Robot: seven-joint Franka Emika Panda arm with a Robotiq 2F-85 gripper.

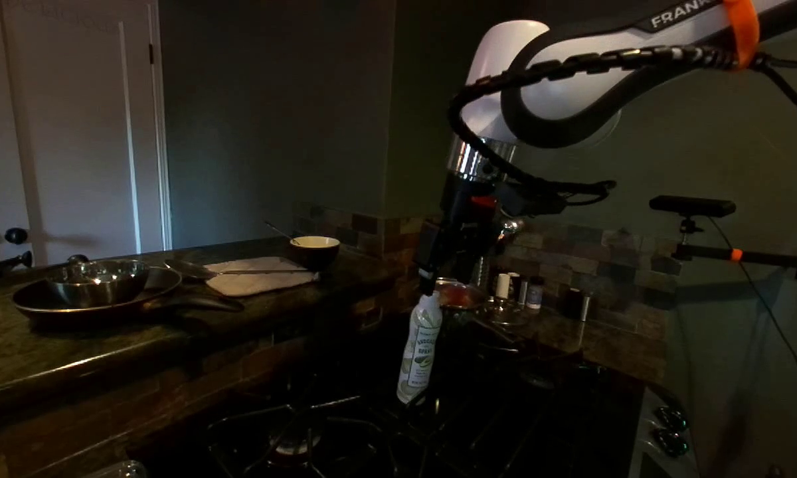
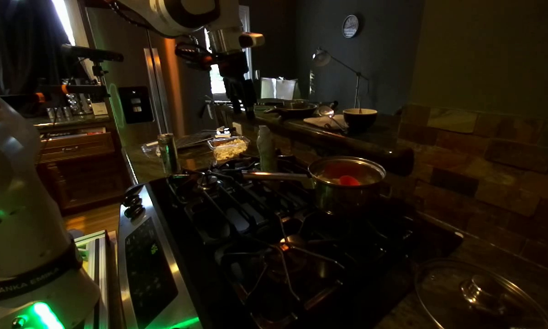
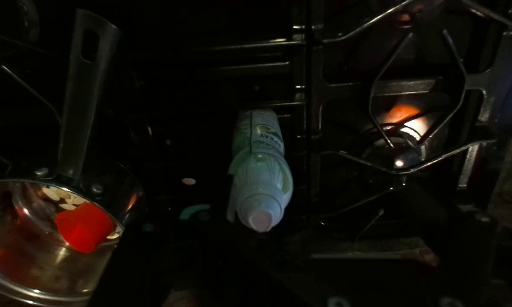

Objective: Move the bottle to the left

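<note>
Wrist view: SPRAY reads on the label [image 3: 266, 133] of a tall, whitish plastic bottle [image 3: 261, 181], upright on the gas stove [image 3: 309, 128], near a shiny steel saucepan [image 3: 34, 264] that holds pale slices [image 3: 62, 198] and a smooth red piece [image 3: 86, 228]. The gripper [image 2: 243, 112], in an exterior view, hangs apart from the bottle, its fingers parted. FRANKA EMIKA rings the robot's white base [image 2: 23, 228]; FRANK marks its arm [image 1: 574, 93]. Crumbly pale food [image 2: 230, 150] sits in a clear plastic box [image 2: 213, 145]; a metal bowl [image 1: 96, 287] rests inside a dark skillet [image 1: 93, 318].
</note>
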